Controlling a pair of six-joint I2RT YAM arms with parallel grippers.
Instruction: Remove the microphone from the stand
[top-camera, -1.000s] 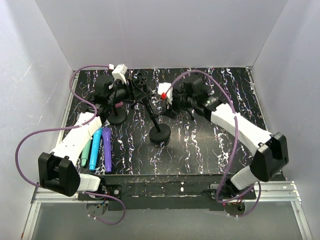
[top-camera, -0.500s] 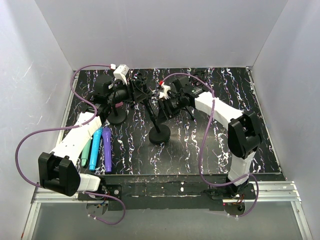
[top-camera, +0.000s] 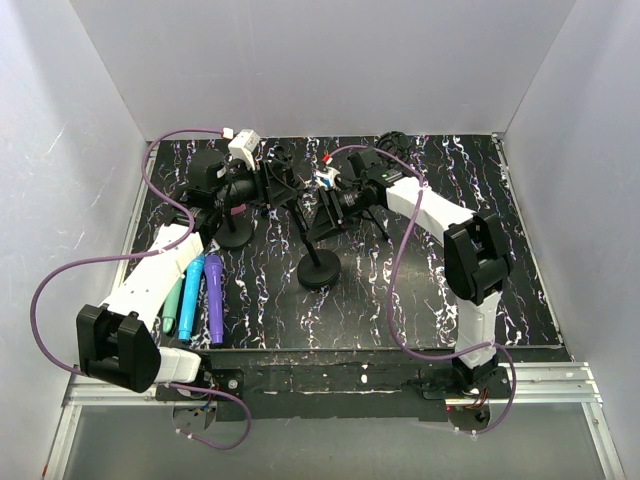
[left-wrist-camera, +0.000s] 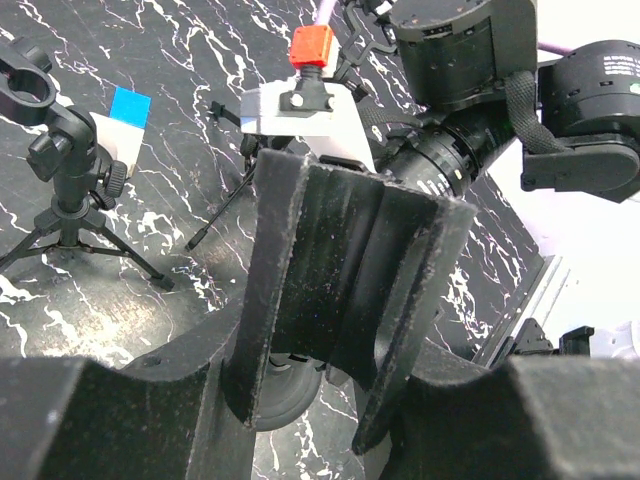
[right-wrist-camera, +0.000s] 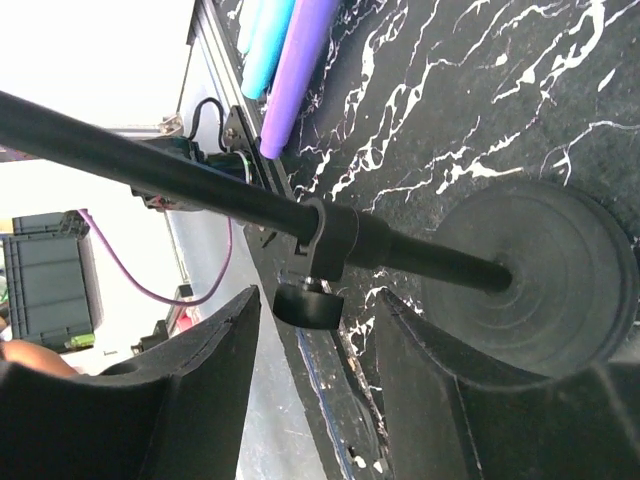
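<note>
right wrist view has the right end effector (right-wrist-camera: 318, 298) with its jaws standing apart on either side of the clamp knob (right-wrist-camera: 305, 310) on the black microphone stand (right-wrist-camera: 200, 175). Nothing is gripped, and the pole runs past just above the fingertips. the stand's round black base (right-wrist-camera: 540, 265) sits at the right of that frame on the black white-veined surface (right-wrist-camera: 480, 90).

in the left wrist view the left end effector (left-wrist-camera: 330, 400) is closed tight on a black ribbed piece (left-wrist-camera: 340, 280). from the top view this is at the head of the stand, upper left of centre, where the microphone should be.

risks, as i judge them:
- the pole leans and is not braced, so a pull by the left arm could drag or tip the whole stand.
- if the right jaws close on the knob rather than the pole, they could slip off.
- a tipping stand could hit the second round-based stand (top-camera: 235, 238) or the teal, blue and purple microphones (top-camera: 192, 290) lying at the left.

hard to make out:
- whether the ribbed piece is the microphone or its clip.
- the joint between microphone and stand, which is lost among black parts in the top view.
- the fingertips of the left end effector, which are partly hidden by the ribbed piece.
</note>
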